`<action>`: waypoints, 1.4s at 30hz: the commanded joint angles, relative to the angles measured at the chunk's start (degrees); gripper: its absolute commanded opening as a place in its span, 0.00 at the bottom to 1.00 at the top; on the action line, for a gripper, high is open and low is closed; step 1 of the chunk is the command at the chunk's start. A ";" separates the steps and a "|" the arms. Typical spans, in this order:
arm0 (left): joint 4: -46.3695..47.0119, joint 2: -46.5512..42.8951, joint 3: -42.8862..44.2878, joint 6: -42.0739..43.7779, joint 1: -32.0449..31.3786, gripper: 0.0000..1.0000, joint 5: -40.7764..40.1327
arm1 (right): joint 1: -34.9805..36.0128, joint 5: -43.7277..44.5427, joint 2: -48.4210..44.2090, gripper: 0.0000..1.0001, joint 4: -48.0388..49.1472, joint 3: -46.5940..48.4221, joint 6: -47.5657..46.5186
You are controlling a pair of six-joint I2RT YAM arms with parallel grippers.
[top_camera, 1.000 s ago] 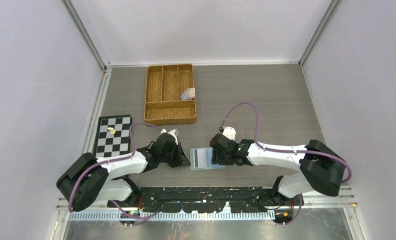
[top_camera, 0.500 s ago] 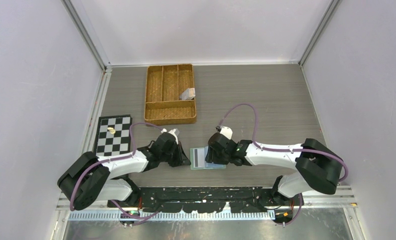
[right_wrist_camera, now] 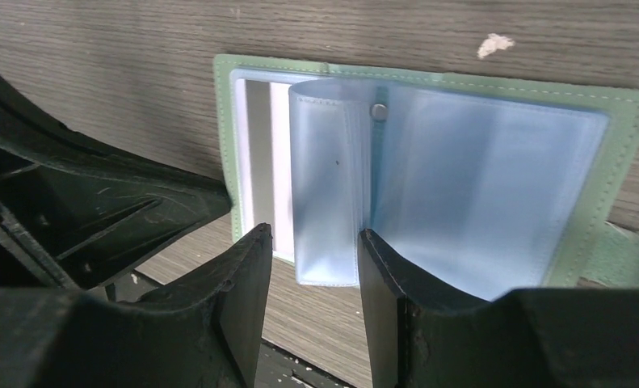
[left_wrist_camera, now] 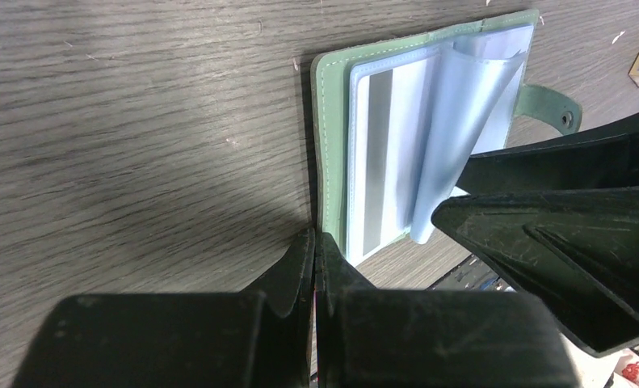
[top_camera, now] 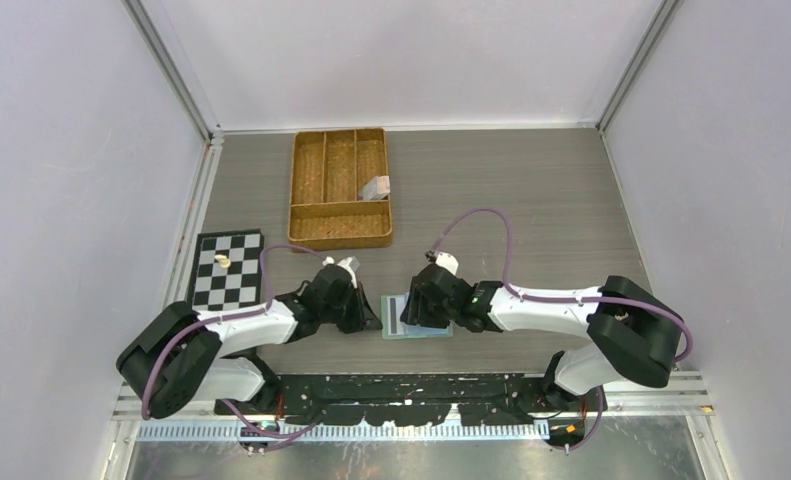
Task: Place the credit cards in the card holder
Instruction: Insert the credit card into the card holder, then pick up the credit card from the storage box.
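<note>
Lying open and flat on the wood-grain table (top_camera: 571,200) near the arm bases, between both claws: sage-green card holder (left_wrist_camera: 330,153), one silvery credit card (left_wrist_camera: 372,162) with a dark stripe tucked in the pocket nearest the left gripper (left_wrist_camera: 314,238). That claw pressed together, empty, tips at the holder's edge. Over the holder's middle: right gripper (right_wrist_camera: 312,242), fingers spread part-way, straddling a raised, curled clear sleeve (right_wrist_camera: 328,194); contact not discernible.

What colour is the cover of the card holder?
The card holder is sage green; the right wrist view shows it best.
</note>
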 commanded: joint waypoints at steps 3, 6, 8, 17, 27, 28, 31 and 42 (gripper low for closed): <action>0.08 1.34 0.26 1.21 -0.28 0.00 -0.73 | 0.06 -2.14 -1.36 0.48 5.13 0.41 0.13; 0.26 1.43 0.22 1.20 -0.29 0.00 -0.72 | 0.07 -3.03 -0.67 0.48 5.99 0.75 -0.24; 0.28 1.52 0.21 1.13 -0.28 0.00 -0.72 | 0.08 -3.88 -0.12 0.48 6.69 1.14 -0.41; -0.40 0.50 0.04 1.04 -0.29 0.00 -1.39 | 0.01 -5.16 0.18 0.48 7.22 3.29 -1.45; -2.79 -2.51 -0.23 1.60 -0.28 0.05 -3.37 | 0.02 3.14 0.89 0.49 -1.83 7.33 -1.20; -3.07 -2.83 -0.23 1.69 -0.28 0.07 -3.64 | 0.07 3.95 1.07 0.49 -2.77 7.45 -0.97; -3.98 -3.84 -0.38 1.89 -0.28 0.10 -4.21 | 0.01 5.41 0.62 0.52 -4.24 7.24 -0.57; -10.47 -7.09 2.68 4.29 0.18 0.37 -6.03 | -0.34 14.89 -2.62 0.54 -19.27 8.34 1.57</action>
